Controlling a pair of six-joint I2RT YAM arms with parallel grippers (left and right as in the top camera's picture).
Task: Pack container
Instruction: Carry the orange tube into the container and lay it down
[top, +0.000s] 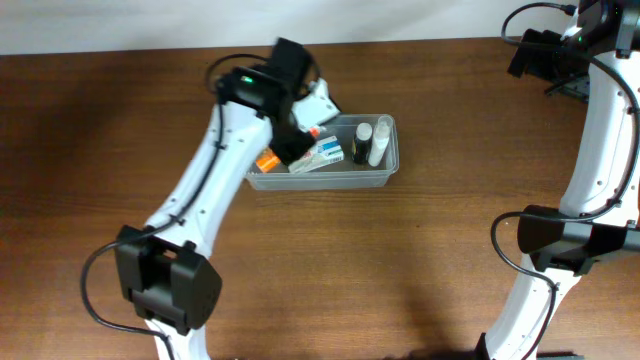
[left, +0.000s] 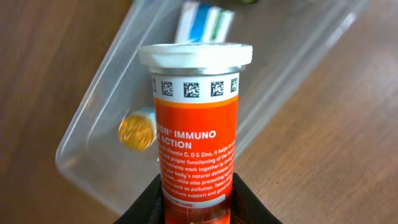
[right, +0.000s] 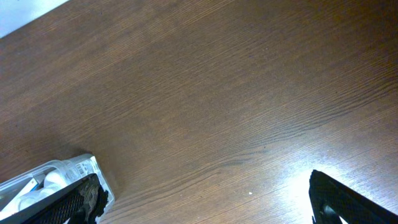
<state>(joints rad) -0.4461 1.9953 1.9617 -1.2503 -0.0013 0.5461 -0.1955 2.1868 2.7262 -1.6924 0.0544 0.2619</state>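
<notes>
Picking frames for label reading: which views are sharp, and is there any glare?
Left wrist: the orange tube is sharp, the container behind it blurred. Right wrist: glare on the table near the bottom edge. Overhead: evenly lit, no glare.

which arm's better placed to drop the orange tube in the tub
Left. Its pincer is shut on the orange tube, held right above the tub. The right pincer is open and far from the tub.

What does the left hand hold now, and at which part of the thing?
The left hand holds an orange tablet tube by its bottom end, opposite the white cap, above the clear container.
</notes>
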